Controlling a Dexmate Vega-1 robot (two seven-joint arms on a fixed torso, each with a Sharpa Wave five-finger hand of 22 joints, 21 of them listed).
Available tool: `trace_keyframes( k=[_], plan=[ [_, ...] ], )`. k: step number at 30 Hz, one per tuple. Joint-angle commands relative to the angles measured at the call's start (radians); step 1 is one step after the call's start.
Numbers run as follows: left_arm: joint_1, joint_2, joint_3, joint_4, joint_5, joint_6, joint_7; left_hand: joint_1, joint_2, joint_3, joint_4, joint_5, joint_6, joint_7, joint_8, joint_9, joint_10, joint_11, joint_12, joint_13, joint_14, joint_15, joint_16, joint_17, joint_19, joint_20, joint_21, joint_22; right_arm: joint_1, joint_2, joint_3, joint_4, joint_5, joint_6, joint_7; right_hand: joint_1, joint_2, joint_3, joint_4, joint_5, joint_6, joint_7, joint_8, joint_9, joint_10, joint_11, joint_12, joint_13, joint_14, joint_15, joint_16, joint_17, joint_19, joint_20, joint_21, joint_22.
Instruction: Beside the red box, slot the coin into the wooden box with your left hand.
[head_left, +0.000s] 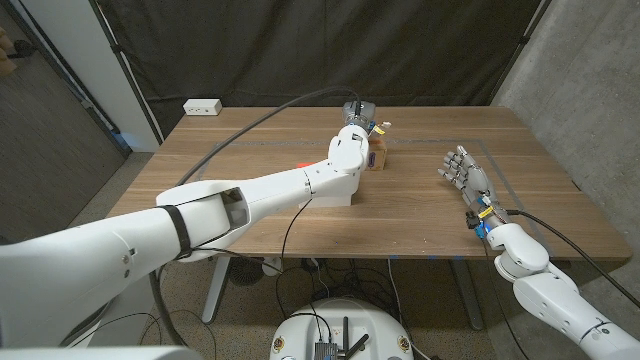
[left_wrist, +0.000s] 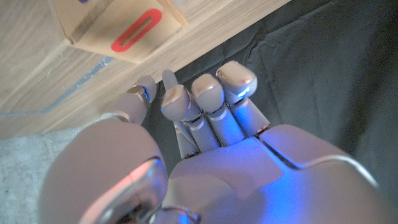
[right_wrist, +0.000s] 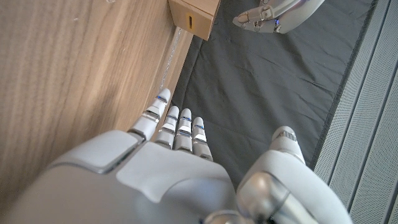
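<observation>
The tabletop (head_left: 430, 215) is wide and mostly bare, and the left arm stretches right across it toward the far edge. There the left hand (head_left: 356, 124) hangs over the wooden box (head_left: 376, 152), which stands near the back edge with something red (head_left: 303, 162) peeking out just behind the forearm; that is probably the red box, though the arm hides most of it. In the left wrist view the box (left_wrist: 118, 25) shows a red-rimmed slot (left_wrist: 135, 34) on its face, just beyond the fingers (left_wrist: 208, 93), which are curled in close together. I cannot make out the coin anywhere; whether it sits pinched between the thumb and a finger I cannot tell.

The right hand (head_left: 465, 172) waits well apart on the other side, fingers (right_wrist: 177, 121) straight and slightly parted, holding nothing.

To do this step well, I'd say the left hand should line the coin's edge up with the long run of that slot, come down slowly and squarely, and only let go once the coin has started in. A tilt would likely catch it on the rim.
</observation>
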Motion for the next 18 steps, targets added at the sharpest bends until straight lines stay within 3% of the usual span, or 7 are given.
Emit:
trace_keyframes(
  k=[1, 3, 5, 8, 14, 15, 18],
  plan=[
    [0.093, 0.128, -0.136, -0.221, -0.032, -0.028, 0.065, -0.020, 0.008, 0.008, 0.002, -0.002, 0.008, 0.002, 0.002, -0.002, -0.025, 0.003, -0.019, -0.008, -0.024, -0.002, -0.013, -0.014, -0.023, -0.066, -0.008, -0.005, 0.018, 0.007, -0.012, -0.018, -0.027, -0.008, -0.026, 0.009, 0.006, 0.005, -0.006, -0.004, 0.009, 0.001, 0.006, 0.003, 0.010, 0.000, 0.006, 0.005, 0.008, 0.001, 0.004, 0.001, 0.010, 0.002, 0.004, 0.004],
    [0.115, 0.156, -0.150, -0.262, -0.025, -0.028, 0.074, -0.009, 0.014, -0.024, -0.011, -0.010, -0.002, 0.002, -0.002, -0.003, -0.055, 0.003, -0.065, -0.056, -0.072, -0.002, -0.068, -0.086, -0.068, -0.069, -0.070, -0.099, 0.022, 0.007, -0.017, -0.022, -0.036, -0.011, -0.032, 0.009, 0.006, 0.005, -0.007, -0.004, 0.010, 0.000, 0.006, 0.003, 0.011, 0.000, 0.006, 0.005, 0.009, 0.003, 0.004, 0.001, 0.010, 0.002, 0.004, 0.004],
    [0.141, 0.182, -0.171, -0.300, -0.026, -0.033, 0.082, 0.037, 0.014, -0.098, -0.017, -0.012, -0.021, -0.001, -0.008, 0.003, -0.083, 0.009, -0.184, -0.222, -0.108, -0.003, -0.148, -0.231, -0.086, -0.067, -0.170, -0.317, 0.026, 0.009, -0.021, -0.027, -0.044, -0.014, -0.039, 0.009, 0.006, 0.005, -0.007, -0.004, 0.011, 0.000, 0.007, 0.003, 0.011, 0.000, 0.006, 0.005, 0.009, 0.001, 0.004, 0.001, 0.010, 0.003, 0.004, 0.004],
    [0.173, 0.220, -0.198, -0.354, -0.023, -0.033, 0.081, 0.053, 0.039, -0.127, -0.007, -0.006, -0.059, -0.003, -0.014, 0.009, -0.147, 0.006, -0.277, -0.322, -0.182, -0.008, -0.203, -0.298, -0.125, -0.048, -0.224, -0.440, 0.033, 0.013, -0.028, -0.036, -0.055, -0.022, -0.050, 0.009, 0.005, 0.005, -0.007, -0.004, 0.012, -0.002, 0.007, 0.003, 0.011, -0.001, 0.006, 0.005, 0.008, 0.002, 0.004, 0.001, 0.011, 0.004, 0.004, 0.004],
    [0.222, 0.295, -0.251, -0.445, -0.025, -0.034, 0.048, -0.047, 0.079, -0.126, 0.019, 0.003, -0.138, 0.002, 0.002, -0.002, -0.338, 0.023, -0.476, -0.409, -0.369, 0.002, -0.386, -0.396, -0.265, 0.022, -0.299, -0.601, 0.045, 0.020, -0.045, -0.054, -0.081, -0.037, -0.073, 0.009, 0.005, 0.005, -0.007, -0.004, 0.011, -0.004, 0.006, 0.003, 0.011, 0.000, 0.005, 0.005, 0.007, 0.001, 0.003, 0.001, 0.010, 0.005, 0.003, 0.004],
    [0.225, 0.310, -0.255, -0.460, -0.023, -0.032, 0.031, -0.064, 0.081, -0.122, 0.020, 0.003, -0.141, 0.005, 0.006, -0.004, -0.363, 0.034, -0.501, -0.416, -0.392, 0.007, -0.415, -0.415, -0.282, 0.022, -0.310, -0.619, 0.047, 0.021, -0.047, -0.058, -0.086, -0.040, -0.078, 0.009, 0.005, 0.005, -0.006, -0.004, 0.011, -0.003, 0.006, 0.003, 0.012, 0.000, 0.005, 0.005, 0.007, 0.001, 0.003, 0.001, 0.009, 0.005, 0.002, 0.004],
    [0.233, 0.356, -0.269, -0.505, -0.020, -0.026, -0.024, -0.155, 0.084, -0.107, 0.034, -0.001, -0.195, 0.010, 0.007, -0.011, -0.492, 0.069, -0.618, -0.450, -0.525, 0.050, -0.544, -0.474, -0.386, 0.076, -0.368, -0.698, 0.050, 0.027, -0.057, -0.072, -0.101, -0.049, -0.095, 0.010, 0.005, 0.005, -0.007, -0.004, 0.010, -0.004, 0.005, 0.003, 0.012, -0.001, 0.005, 0.005, 0.006, 0.004, 0.003, 0.001, 0.008, 0.005, 0.001, 0.004]
  ],
)
